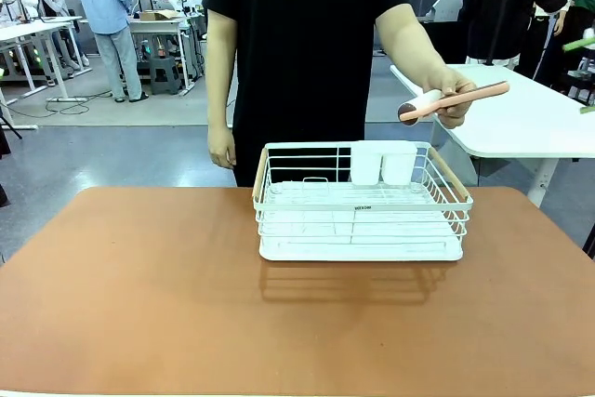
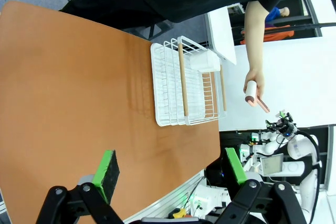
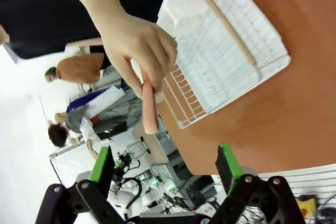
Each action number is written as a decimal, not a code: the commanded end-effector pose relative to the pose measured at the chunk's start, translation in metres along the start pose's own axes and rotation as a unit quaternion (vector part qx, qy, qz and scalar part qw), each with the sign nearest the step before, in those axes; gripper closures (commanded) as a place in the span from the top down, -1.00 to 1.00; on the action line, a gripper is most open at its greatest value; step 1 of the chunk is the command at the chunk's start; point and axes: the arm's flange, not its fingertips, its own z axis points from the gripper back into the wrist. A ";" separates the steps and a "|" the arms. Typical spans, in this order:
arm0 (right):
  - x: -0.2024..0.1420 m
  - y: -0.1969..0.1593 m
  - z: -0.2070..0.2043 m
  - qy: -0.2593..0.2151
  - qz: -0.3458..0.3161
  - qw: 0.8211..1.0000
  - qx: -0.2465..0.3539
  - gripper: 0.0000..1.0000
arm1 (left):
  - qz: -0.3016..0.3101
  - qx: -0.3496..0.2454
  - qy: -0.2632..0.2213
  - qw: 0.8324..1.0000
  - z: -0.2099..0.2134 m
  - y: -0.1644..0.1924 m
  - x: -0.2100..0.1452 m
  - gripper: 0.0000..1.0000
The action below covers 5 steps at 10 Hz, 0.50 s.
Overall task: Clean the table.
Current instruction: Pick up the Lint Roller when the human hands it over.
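Rack first: a white wire rack point(image 1: 363, 250) on a solid white base tray sits on the table point(image 1: 139, 304), toward 1 o'clock from the tabletop's middle. It holds two white cups point(image 1: 365, 165) point(image 1: 399, 165), smooth and square-shouldered. They stand side by side in the rack's 1 o'clock corner, against the far wire.

Materials: the table is a matte terracotta slab with rounded corners, running out to my near edge. The rack is thin white wire in a grid, capped at each short end by a pale wooden rail point(image 1: 259, 177).

Out at 2 o'clock from the rack, off the table and above a white desk point(image 1: 521, 123), the person's raised hand point(image 1: 456, 86) is pinching a lint roller point(image 1: 423, 103), which has a white roll and a pink handle. The lowered hand point(image 1: 221, 148) hangs at 10 o'clock from the rack, fingers loosely curled.

From the front I get a small label on the rack's near wire. The left wrist view adds the left gripper point(image 2: 169, 163), green pads spread wide above the table, and shows the rack side-on with both rails. The right wrist view brings the pinching fingers up close, framed between the spread pads of the right gripper point(image 3: 164, 156).
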 end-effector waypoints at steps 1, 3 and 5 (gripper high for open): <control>-0.019 0.004 -0.031 -0.021 -0.037 0.999 0.010 1.00 | 0.000 -0.007 -0.003 1.000 0.002 -0.002 0.000 1.00; -0.036 0.009 -0.057 -0.039 -0.028 0.999 0.001 1.00 | 0.000 -0.007 -0.003 1.000 0.002 -0.002 0.000 1.00; -0.049 0.009 -0.078 -0.040 0.004 0.999 -0.005 1.00 | 0.000 -0.007 -0.003 1.000 0.002 -0.002 0.000 1.00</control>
